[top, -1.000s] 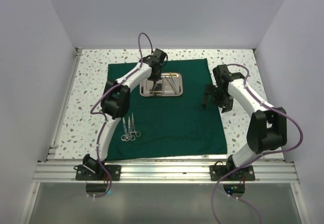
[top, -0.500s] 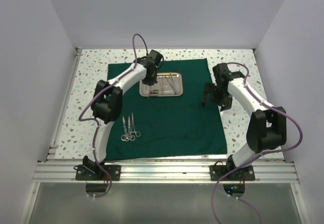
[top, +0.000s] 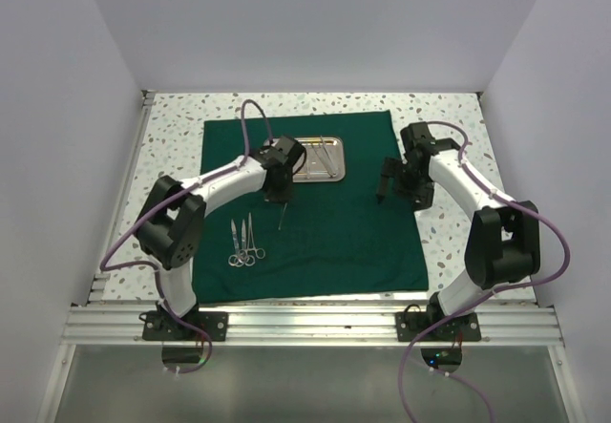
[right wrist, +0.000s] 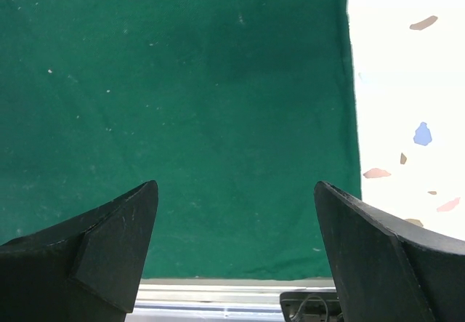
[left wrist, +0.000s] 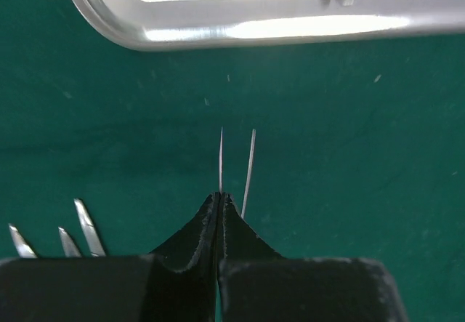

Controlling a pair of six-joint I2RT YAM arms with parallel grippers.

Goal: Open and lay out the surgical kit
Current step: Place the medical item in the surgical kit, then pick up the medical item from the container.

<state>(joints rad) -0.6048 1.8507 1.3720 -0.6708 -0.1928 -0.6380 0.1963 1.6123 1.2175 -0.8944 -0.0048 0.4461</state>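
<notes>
Cloth wrap (top: 325,242) spread flat mid-frame, tray (top: 320,179) at its upper centre. A few laid-out instruments (top: 246,243) lower left. Left gripper (left wrist: 220,198) clamped on tweezers (left wrist: 248,169) just below tray. Right gripper (right wrist: 236,213) apart, empty, over cloth's right edge. Tray instruments (top: 325,156) not yet laid out.

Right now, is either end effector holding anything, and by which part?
The left end effector holds slim silver tweezers around their middle, both tips free. The right end effector is open, empty.
</notes>
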